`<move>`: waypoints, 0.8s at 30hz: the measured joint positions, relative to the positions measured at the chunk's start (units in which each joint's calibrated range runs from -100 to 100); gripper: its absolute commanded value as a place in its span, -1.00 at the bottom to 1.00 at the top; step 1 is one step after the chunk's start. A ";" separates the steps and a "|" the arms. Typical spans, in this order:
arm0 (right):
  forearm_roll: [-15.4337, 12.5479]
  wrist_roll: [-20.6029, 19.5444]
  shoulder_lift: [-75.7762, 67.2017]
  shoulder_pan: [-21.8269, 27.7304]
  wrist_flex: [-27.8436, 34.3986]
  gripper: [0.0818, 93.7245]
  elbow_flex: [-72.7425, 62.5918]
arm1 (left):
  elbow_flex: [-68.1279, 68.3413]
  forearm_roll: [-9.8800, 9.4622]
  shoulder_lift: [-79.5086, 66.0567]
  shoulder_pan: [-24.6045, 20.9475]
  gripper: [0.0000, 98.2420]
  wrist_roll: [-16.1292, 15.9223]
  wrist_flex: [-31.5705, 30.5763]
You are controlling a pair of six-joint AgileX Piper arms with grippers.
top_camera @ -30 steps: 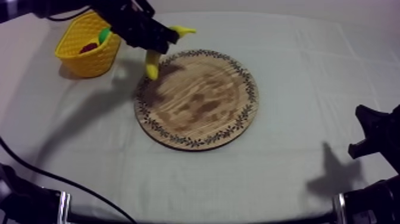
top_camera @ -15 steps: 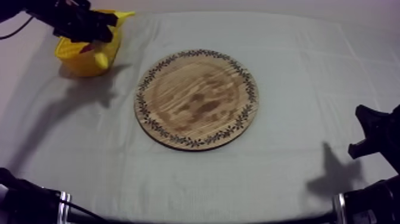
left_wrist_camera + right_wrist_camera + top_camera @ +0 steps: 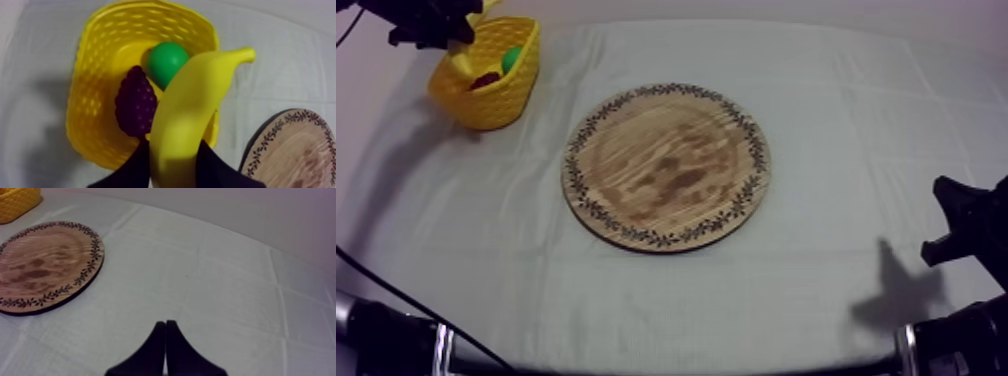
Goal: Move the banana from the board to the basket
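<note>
Left gripper [image 3: 172,162] pinches the banana [image 3: 195,100] over the yellow basket [image 3: 488,105] at the top view's upper left; right gripper [image 3: 165,330], pressed together on nothing, sits lower right.

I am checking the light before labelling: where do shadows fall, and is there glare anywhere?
Top view: soft shadows on the cloth, one beside the basket, one near the right arm; no glare. Left wrist view: a dark shadow beside the basket, on the side away from the board; the banana is well lit. Right wrist view: the cloth turns dimmer farther off; no glare.
</note>
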 measured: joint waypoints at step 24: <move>0.00 0.03 0.00 0.00 0.00 -0.99 0.00 | -11.82 2.25 20.66 -3.84 -0.49 -2.50 -2.59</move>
